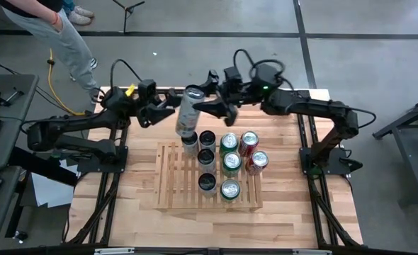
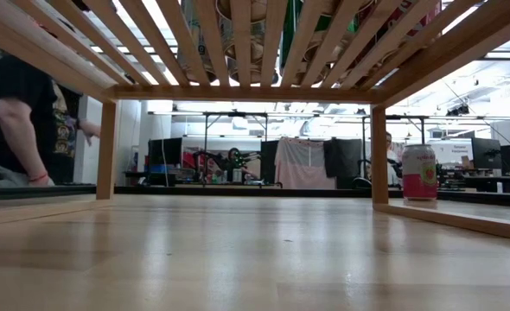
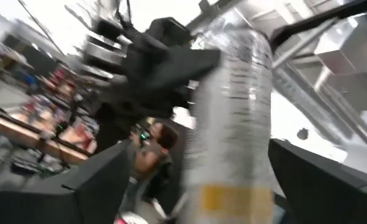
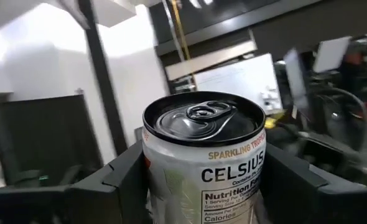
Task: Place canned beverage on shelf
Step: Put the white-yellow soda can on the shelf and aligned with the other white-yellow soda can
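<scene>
A tall silver canned beverage [image 1: 188,110] hangs in the air over the far edge of the slatted wooden shelf [image 1: 170,193]. My right gripper [image 1: 207,108] is shut on it from the right. My left gripper [image 1: 171,105] stands open on the can's left. In the left wrist view its fingers [image 3: 102,180] flank the can [image 3: 233,118] with a gap on one side. In the low view the shelf's slats [image 2: 238,43] show from below, and neither gripper nor the held can is seen. My right gripper pinches the can's side wall [image 4: 171,180] between its two fingers [image 4: 124,180], a little below the top rim [image 4: 202,118]. The fingers come roughly level from the table's right side. The can stands about upright, pull tab up, lifted clear of the shelf.
Several cans stand on the shelf: black ones [image 1: 207,157], green ones [image 1: 230,163] and red ones [image 1: 251,142]. A pink can [image 2: 419,173] stands beside the shelf's leg. The shelf's left half has free slats. A person [image 1: 60,35] stands beyond the table's far left corner.
</scene>
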